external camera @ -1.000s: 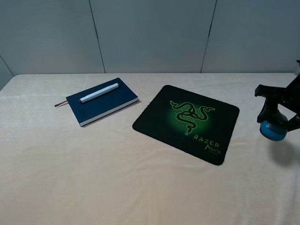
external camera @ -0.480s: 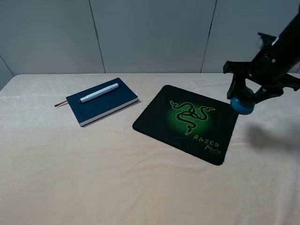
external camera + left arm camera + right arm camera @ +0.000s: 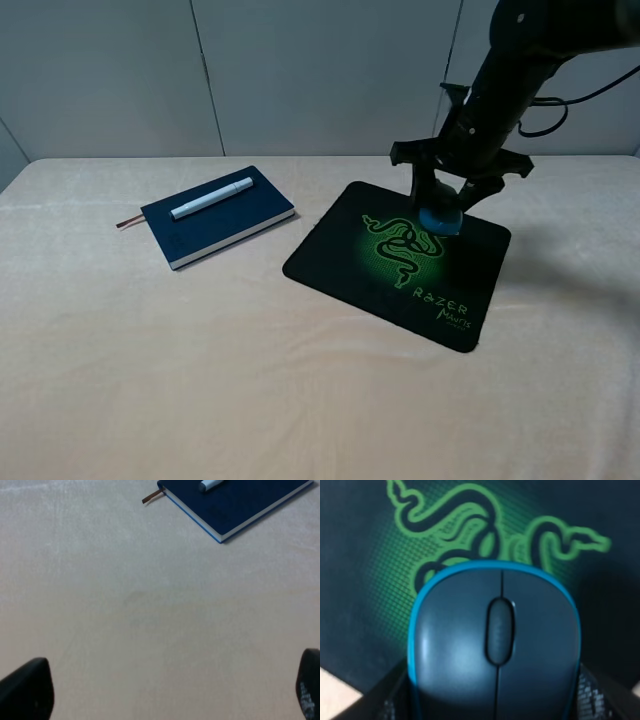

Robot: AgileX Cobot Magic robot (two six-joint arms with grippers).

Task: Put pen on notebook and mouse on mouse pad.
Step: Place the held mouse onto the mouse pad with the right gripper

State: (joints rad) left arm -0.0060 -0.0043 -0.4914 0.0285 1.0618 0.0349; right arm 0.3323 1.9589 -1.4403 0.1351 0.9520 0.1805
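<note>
Over the black, green-logoed mouse pad [image 3: 330, 255], your right gripper [image 3: 441, 208] clamps the small teal-blue mouse [image 3: 438, 220], swung in from beyond the pad's right edge a second ago. Only lowering and release seem left, since the slim white pen [image 3: 212, 198] already lies on the navy hardcover notebook [image 3: 235, 225]. Pad spreads all round below the mouse, and your left gripper [image 3: 167, 692] hangs open and empty, well away.

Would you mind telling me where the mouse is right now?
In the exterior high view, the mouse is clamped in the right gripper above the far part of the mouse pad, right of the notebook.
</note>
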